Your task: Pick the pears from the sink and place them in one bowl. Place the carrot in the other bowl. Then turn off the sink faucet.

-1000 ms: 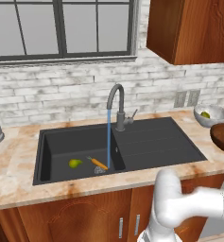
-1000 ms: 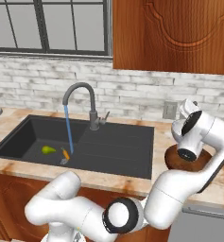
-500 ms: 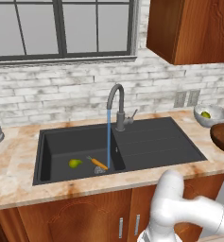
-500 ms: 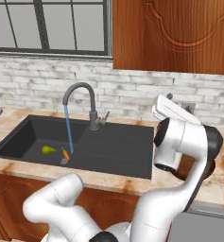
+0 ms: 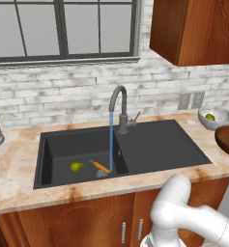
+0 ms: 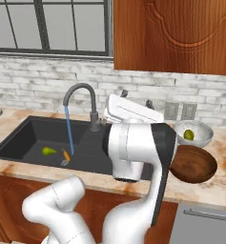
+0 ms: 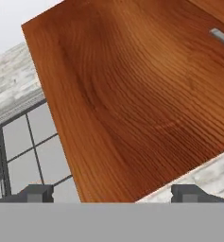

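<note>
— Stock done? We count one pear [image 6: 189,135] in the grey bowl [image 6: 203,138].
— Outstanding: pear [image 5: 76,167], carrot [image 5: 101,167] in sink [image 5: 154,144]; faucet [image 5: 119,109] running. Gripper [image 7: 113,193] spread, empty.

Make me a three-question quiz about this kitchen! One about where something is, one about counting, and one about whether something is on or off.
1. Where is the carrot?
A. In the brown bowl
B. In the sink
C. On the counter

2. How many pears lie in the grey bowl?
A. None
B. One
C. Two

3. What is the faucet doing?
A. Running
B. Turned off
C. Lying broken

Answers:
1. B, it lies on the floor of the sink beside the drain, while the brown bowl holds nothing.
2. B, one pear sits inside; the other pear is in the sink.
3. A, a blue stream falls from the spout.
</note>
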